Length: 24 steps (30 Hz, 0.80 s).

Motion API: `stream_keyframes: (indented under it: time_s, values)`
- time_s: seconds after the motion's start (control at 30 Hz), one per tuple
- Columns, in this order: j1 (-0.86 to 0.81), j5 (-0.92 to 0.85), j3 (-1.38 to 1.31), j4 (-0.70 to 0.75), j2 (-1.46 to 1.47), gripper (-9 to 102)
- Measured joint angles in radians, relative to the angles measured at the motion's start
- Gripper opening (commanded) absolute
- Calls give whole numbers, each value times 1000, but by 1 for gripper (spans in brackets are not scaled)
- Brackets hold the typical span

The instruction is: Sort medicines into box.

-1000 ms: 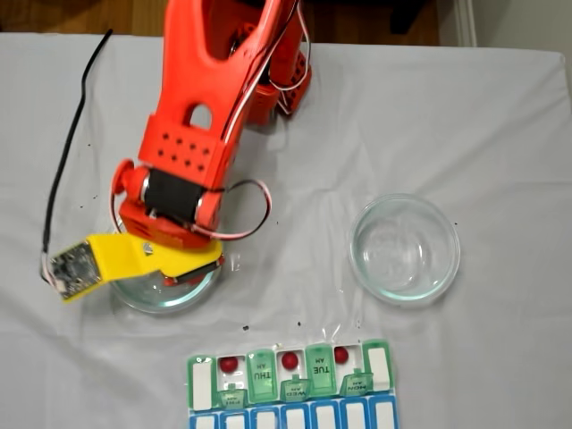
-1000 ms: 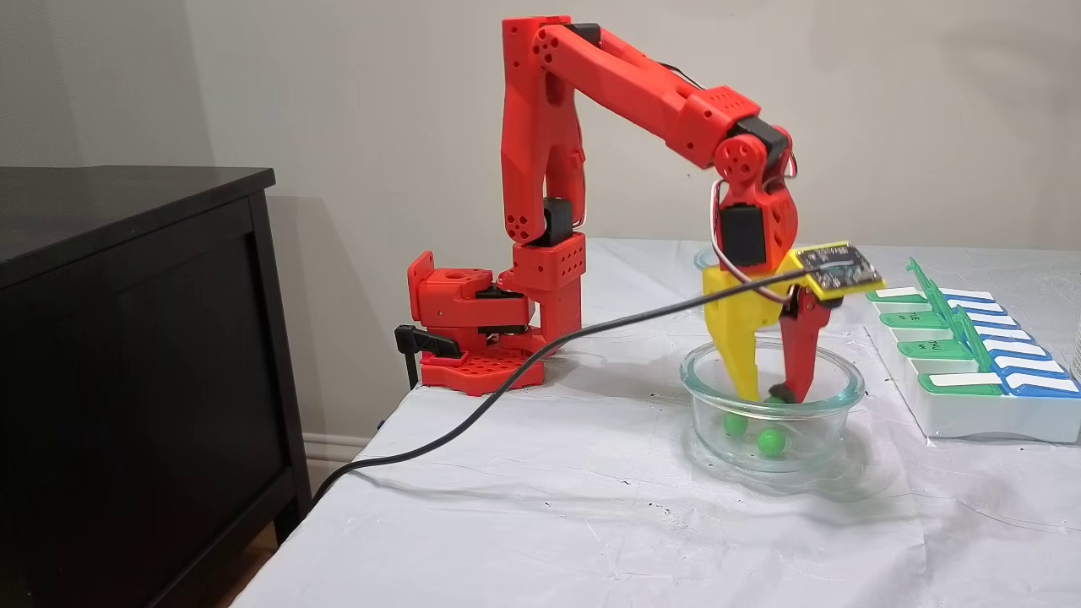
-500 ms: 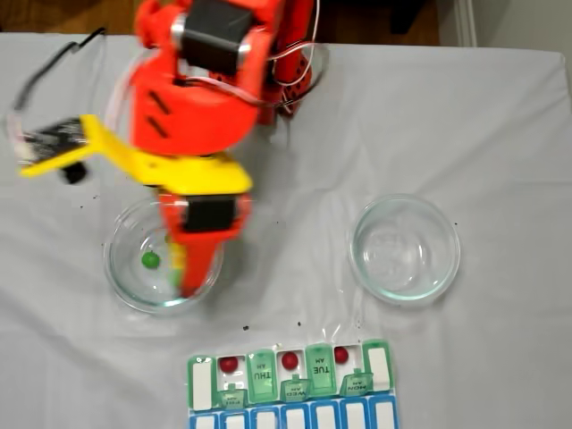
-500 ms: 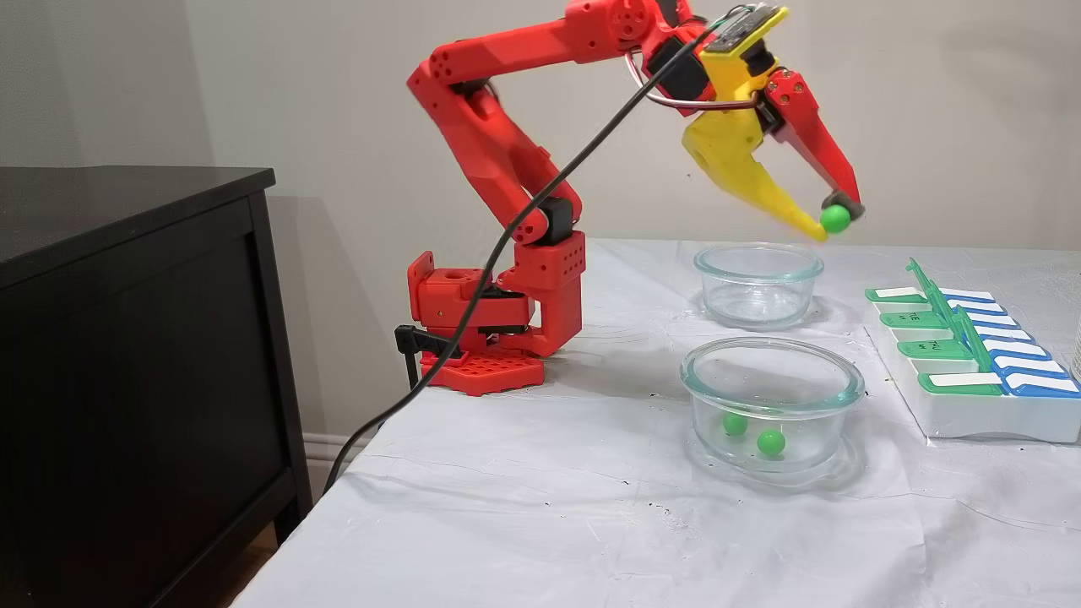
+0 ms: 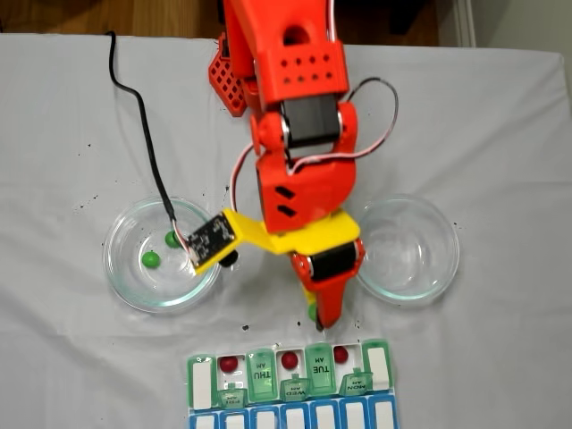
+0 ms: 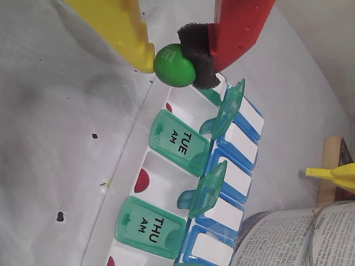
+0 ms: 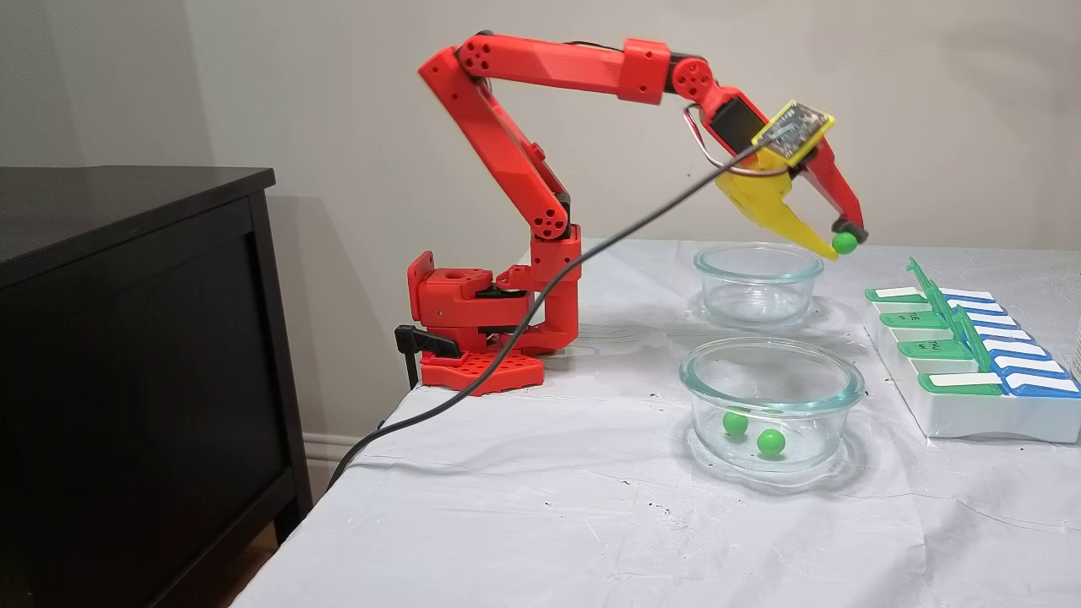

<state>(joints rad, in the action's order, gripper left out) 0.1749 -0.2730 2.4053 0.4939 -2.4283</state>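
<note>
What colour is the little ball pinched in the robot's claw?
Glossy green ball, clearest in the wrist view.

Green pill box (image 5: 261,375): translucent, day-marked lids, several compartments open, at the table's 6 o'clock edge. Three dark red balls (image 5: 230,364) lie in open compartments. Two glossy green balls (image 7: 770,442) in a glass dish; one green ball (image 6: 174,65) pinched between fingers (image 6: 136,41).

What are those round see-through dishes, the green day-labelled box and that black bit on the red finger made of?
The two round clear dishes look like glass: thick rims with bright reflections. The green translucent weekly pill box seems to be moulded plastic, with light passing through its glossy lids. The black pad on the tool looks like soft foam, matte and porous, pressed against the glossy green ball.
</note>
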Motion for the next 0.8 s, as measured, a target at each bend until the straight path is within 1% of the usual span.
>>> stream_keyframes:
  time_s: [0.1,0.27,0.53,0.8]
  values:
    - [0,20,0,-60,28,0]
    - [12,41,0,-114,95,0]
    - [20,54,-3,-141,198,0]
    - [40,86,-67,-143,284,0]
